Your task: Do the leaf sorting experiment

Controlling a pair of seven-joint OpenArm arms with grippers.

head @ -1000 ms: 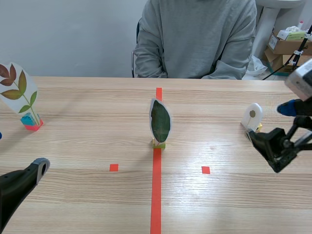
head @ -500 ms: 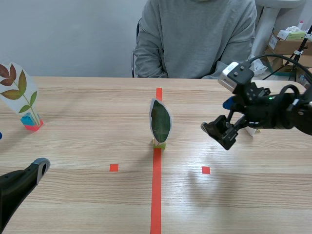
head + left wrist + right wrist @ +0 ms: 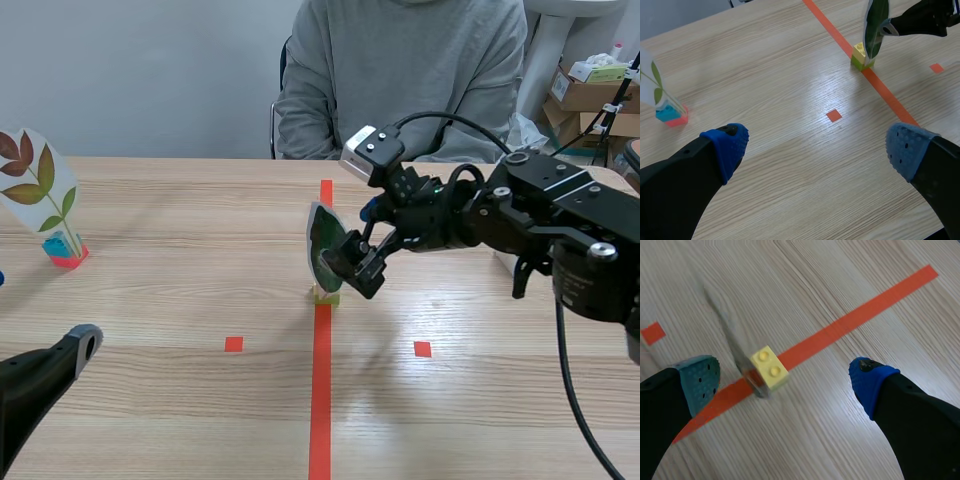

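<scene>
A green leaf card [image 3: 325, 243] stands upright on a yellow-green brick [image 3: 325, 294] on the red centre tape. My right gripper [image 3: 354, 248] is open right beside the card. In the right wrist view the yellow brick [image 3: 769, 369] lies between the open fingertips [image 3: 699, 378] without touching them, and the card [image 3: 733, 338] is seen edge-on. My left gripper [image 3: 815, 146] is open and empty well above the near left of the table, also seen in the scene view [image 3: 70, 350]. From it the leaf card [image 3: 875, 25] is far ahead.
A card with a many-leafed twig [image 3: 35, 185] stands on a red-blue brick [image 3: 66, 250] at the far left. A person in a grey sweater [image 3: 400, 80] sits across the table. The right arm [image 3: 540, 225] spans the table's right half. Cardboard boxes [image 3: 590, 95] are stacked at the back right.
The right arm has swung from the table's right edge leftward to the green leaf card at the centre. The left arm has not moved.
</scene>
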